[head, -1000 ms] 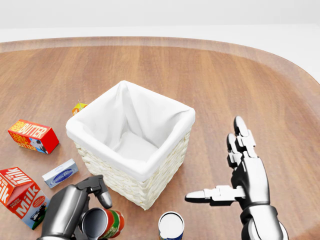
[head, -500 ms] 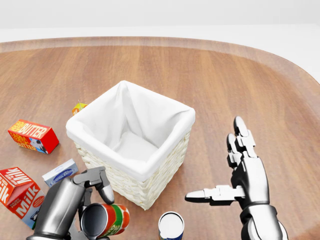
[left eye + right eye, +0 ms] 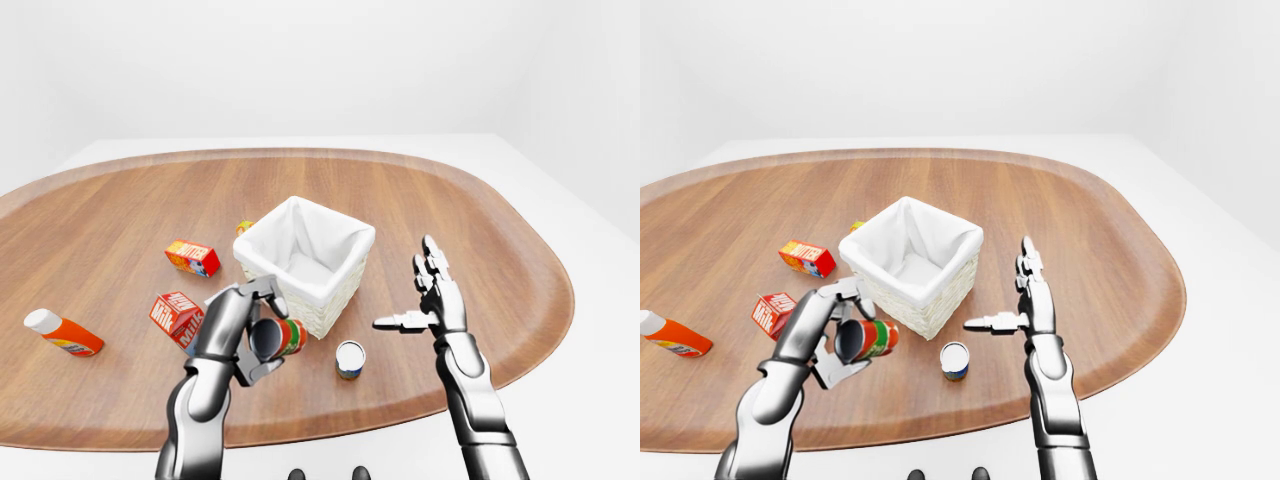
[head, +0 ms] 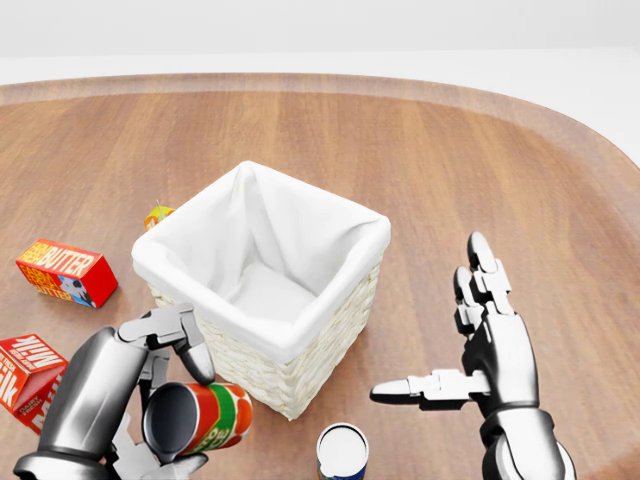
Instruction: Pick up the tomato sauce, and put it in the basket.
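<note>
Your left robot hand (image 4: 150, 400) is clamped on the tomato sauce (image 4: 200, 420), lying sideways; the basket (image 4: 262, 345) sits at one o'clock from it.

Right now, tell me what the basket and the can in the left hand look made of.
Basket: pale woven wicker, judging by the ribbed plaited walls, with a matte white cloth liner folded over the rim. Tomato sauce can in the left hand: probably metal, with a grey end and a glossy red and green label.

Tomato sauce (image 4: 200, 420) higher in left hand (image 4: 130, 395).
</note>
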